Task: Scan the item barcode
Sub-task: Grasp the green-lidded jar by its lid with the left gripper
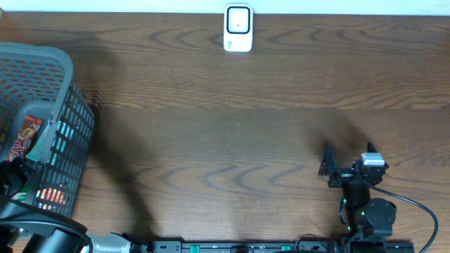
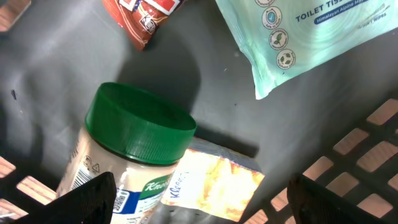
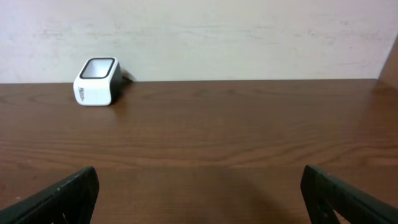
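- The left gripper [image 2: 205, 202] hangs inside the basket [image 1: 67, 91] at the table's 9 o'clock. Its jaws are spread wide and hold nothing, probably so they can straddle an item.
- The jar [image 2: 134, 146], green lid toward the camera, sits off to the left, by the left finger, and touches a yellow packet [image 2: 211, 183], so it looks like the likely pick.
- A tissue pack [image 2: 311, 37] lies at 1 o'clock and a red wrapper [image 2: 146, 15] at 11.
- The scanner [image 1: 238, 28] stands at 12 o'clock, well apart from the basket.
- The right gripper [image 3: 199, 199], spread and empty, sits at 5 o'clock facing the scanner, seemingly kept clear.
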Robot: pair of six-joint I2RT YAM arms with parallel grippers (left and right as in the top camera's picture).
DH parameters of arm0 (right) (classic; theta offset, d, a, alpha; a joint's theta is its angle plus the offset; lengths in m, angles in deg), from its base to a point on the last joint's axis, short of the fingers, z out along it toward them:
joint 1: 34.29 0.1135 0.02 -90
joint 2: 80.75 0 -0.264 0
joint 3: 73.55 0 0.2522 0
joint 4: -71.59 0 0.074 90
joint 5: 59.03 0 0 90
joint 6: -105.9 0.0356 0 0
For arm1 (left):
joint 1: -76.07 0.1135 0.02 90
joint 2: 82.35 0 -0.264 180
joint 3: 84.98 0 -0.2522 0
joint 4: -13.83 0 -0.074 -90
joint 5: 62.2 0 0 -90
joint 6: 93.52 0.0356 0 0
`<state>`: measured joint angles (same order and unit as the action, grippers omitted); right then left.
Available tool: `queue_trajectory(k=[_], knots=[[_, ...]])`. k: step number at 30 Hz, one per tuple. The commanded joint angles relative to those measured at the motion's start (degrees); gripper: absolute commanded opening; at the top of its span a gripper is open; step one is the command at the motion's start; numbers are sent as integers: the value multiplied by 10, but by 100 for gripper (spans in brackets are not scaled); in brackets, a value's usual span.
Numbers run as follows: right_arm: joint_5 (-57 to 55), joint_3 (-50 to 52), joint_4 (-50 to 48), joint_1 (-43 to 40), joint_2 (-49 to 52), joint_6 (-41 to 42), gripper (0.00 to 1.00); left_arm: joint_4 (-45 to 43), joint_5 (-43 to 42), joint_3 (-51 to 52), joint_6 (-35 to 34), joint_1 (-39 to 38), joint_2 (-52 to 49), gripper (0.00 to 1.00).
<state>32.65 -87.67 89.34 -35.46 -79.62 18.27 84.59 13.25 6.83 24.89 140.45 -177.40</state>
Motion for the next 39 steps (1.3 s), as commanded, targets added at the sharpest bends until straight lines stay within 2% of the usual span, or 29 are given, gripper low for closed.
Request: queue_trajectory(k=[1, 8, 20, 29, 39], knots=[[-1, 0, 2, 0, 0, 6, 99, 1, 22, 2, 39, 0, 1, 88], [-1, 0, 2, 0, 0, 6, 99, -3, 37, 2, 70, 0, 1, 88], [-1, 0, 2, 0, 0, 6, 99, -26, 67, 2, 183, 0, -8, 89], [-1, 0, 2, 0, 0, 6, 99, -48, 73, -1, 186, -2, -32, 88], [-1, 0, 2, 0, 0, 6, 99, -53, 78, -1, 234, -2, -33, 88]])
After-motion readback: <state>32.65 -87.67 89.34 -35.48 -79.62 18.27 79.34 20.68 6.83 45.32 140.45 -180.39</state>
